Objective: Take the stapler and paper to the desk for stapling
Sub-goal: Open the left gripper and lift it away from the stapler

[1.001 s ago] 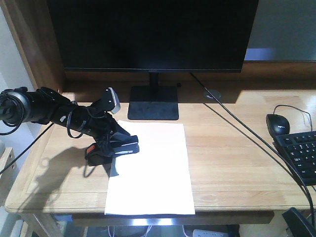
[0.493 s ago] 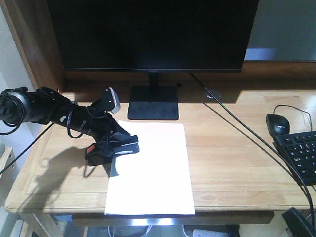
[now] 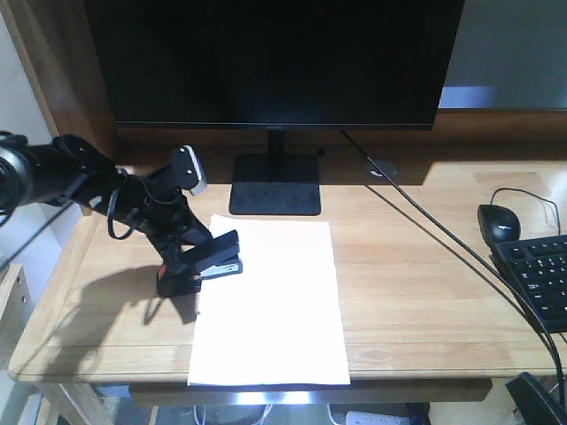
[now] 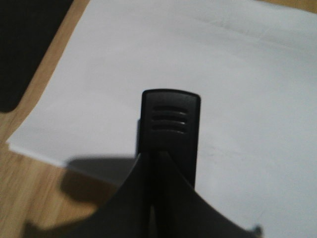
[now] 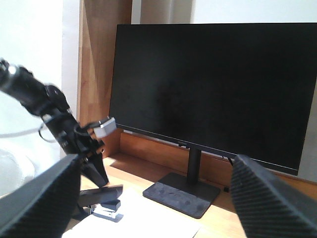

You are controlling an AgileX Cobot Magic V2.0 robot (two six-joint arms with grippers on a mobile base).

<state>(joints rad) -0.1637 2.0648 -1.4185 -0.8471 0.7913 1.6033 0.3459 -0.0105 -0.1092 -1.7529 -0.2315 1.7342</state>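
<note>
At the left edge of the paper (image 3: 266, 301), the black stapler (image 3: 213, 263) sits with its nose over the sheet and its back end off it on the wooden bench (image 3: 425, 274); the left gripper (image 3: 182, 266) comes down on its rear, its fingers (image 4: 124, 203) closed together over the stapler body. Behind the paper stands a black monitor (image 3: 275, 62) on its flat base, with a mouse (image 3: 499, 221) and keyboard (image 3: 540, 274) well apart at the right. Seen from its own wrist view, the right gripper (image 5: 153, 198) has its fingers (image 5: 39, 203) spread wide and holds nothing.
</note>
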